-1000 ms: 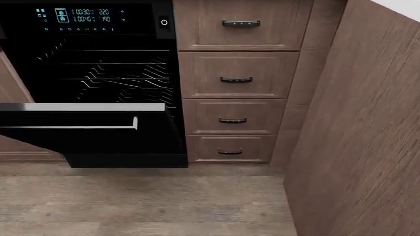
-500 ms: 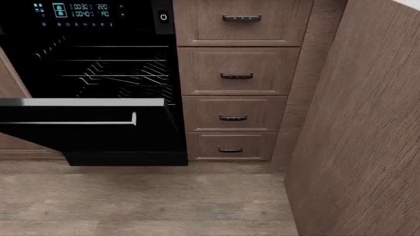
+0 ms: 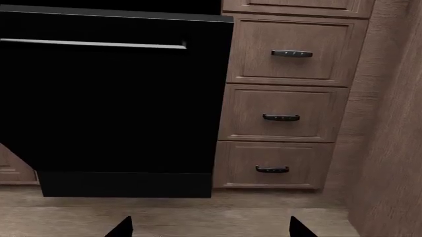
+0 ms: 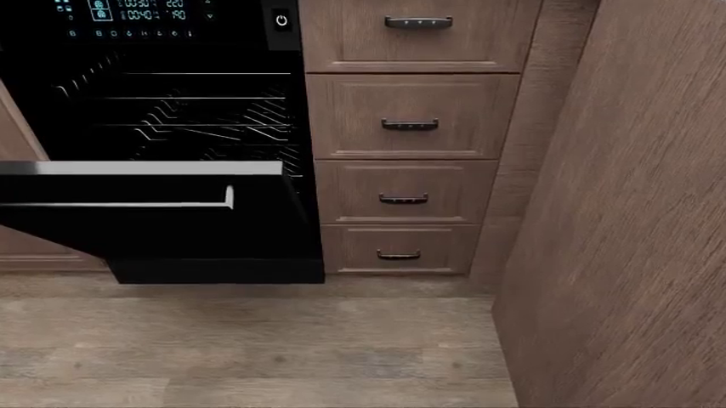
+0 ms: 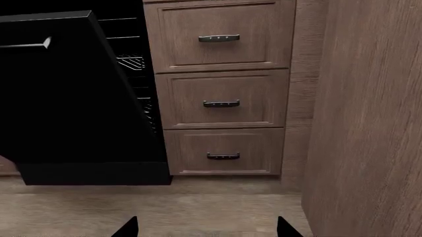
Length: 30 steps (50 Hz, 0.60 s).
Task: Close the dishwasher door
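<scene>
Wood-plank floor [image 4: 261, 348] runs under brown cabinets. At left the glossy black door [image 4: 148, 225] hangs partly open, silver handle [image 4: 125, 204] across it, racks [image 4: 204, 115] behind. Drawers [image 4: 406, 119] stand beside it; a side panel [image 4: 635, 238] rises right. Left gripper [image 3: 207, 228] and right gripper [image 5: 205, 228] both gape, holding nothing.

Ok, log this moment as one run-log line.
dishwasher door: ajar, tilted out, racks visible | left gripper: open, clear of door | right gripper: open, clear | contact: none

Each gripper [image 3: 207, 228] shows two pointed black fingertips.
</scene>
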Available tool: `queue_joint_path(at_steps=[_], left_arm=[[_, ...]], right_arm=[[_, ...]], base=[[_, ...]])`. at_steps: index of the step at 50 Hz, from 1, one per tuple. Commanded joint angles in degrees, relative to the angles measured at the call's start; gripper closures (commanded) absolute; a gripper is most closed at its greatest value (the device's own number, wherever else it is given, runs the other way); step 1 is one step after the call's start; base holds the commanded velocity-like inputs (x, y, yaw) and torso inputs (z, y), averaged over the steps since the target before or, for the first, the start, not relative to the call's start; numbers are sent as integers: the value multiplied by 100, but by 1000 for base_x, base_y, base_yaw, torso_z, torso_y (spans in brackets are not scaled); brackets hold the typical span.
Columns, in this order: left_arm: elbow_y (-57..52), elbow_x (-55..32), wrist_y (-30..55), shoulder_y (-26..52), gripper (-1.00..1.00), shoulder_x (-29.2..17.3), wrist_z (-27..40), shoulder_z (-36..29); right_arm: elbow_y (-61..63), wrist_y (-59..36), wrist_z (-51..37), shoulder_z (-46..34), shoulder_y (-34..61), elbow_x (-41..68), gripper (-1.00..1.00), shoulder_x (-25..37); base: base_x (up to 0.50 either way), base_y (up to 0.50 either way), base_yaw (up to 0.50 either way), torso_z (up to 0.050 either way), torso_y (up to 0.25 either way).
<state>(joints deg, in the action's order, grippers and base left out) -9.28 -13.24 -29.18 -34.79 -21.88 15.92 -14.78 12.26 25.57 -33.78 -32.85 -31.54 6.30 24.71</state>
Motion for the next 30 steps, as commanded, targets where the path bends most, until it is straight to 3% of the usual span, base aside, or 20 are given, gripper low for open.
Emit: queue_joint_path(at_steps=[1,30], left_arm=[[21,-10,-37,-8,-100,-19,24,-7],[34,-21,-67,-2,-100,-66,79,-44]], right_arm=[[2,7,-37,-30,9,0,-100,22],[31,-71,-57,-65,126,106,-100,85]], base=[[0,0,0,-20,0],[0,0,0,-20,0]])
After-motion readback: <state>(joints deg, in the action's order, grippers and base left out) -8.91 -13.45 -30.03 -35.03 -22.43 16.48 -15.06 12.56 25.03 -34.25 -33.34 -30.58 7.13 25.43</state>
